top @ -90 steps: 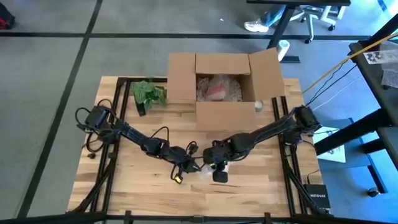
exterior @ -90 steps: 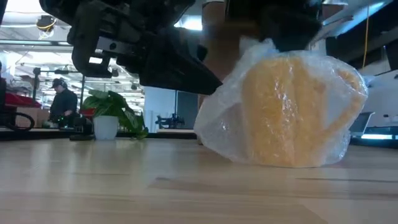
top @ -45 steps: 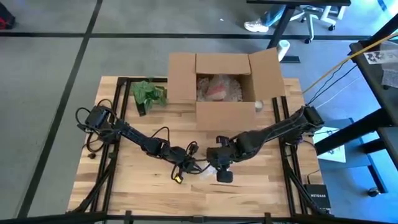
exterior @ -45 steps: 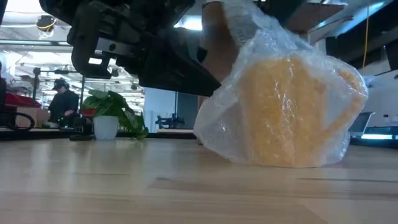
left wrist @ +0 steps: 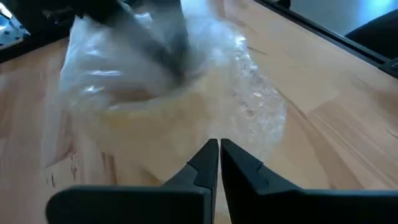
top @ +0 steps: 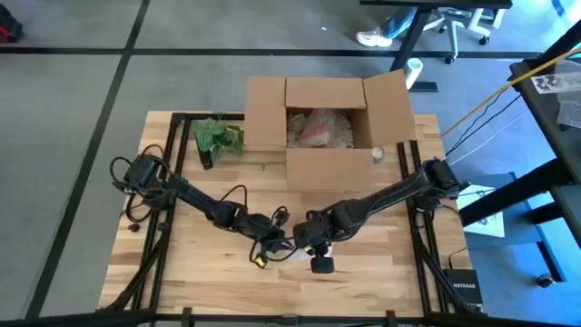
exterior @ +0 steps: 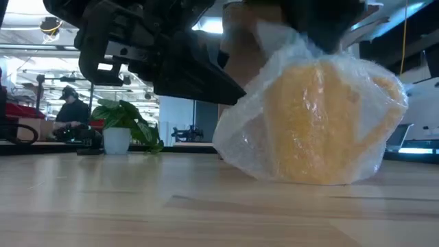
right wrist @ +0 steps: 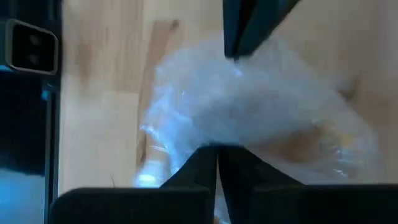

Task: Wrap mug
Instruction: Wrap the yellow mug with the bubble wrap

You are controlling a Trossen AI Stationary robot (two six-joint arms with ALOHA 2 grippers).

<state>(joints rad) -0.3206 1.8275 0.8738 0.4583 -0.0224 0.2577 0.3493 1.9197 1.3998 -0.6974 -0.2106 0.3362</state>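
Item: yellow ceramic mug [exterior: 322,123] in clear bubble wrap [exterior: 240,137], on the wooden table [exterior: 103,206] before the open cardboard box [top: 327,127]. Likely rigid, breakable; wrap soft, slippery — grip loose folds. Left hand [left wrist: 219,155] closed, empty; right hand [right wrist: 217,163] pinched shut against wrap.

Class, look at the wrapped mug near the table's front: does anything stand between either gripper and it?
Nothing visible does. Both the left gripper and the right gripper are right at the yellow mug in its bubble wrap.
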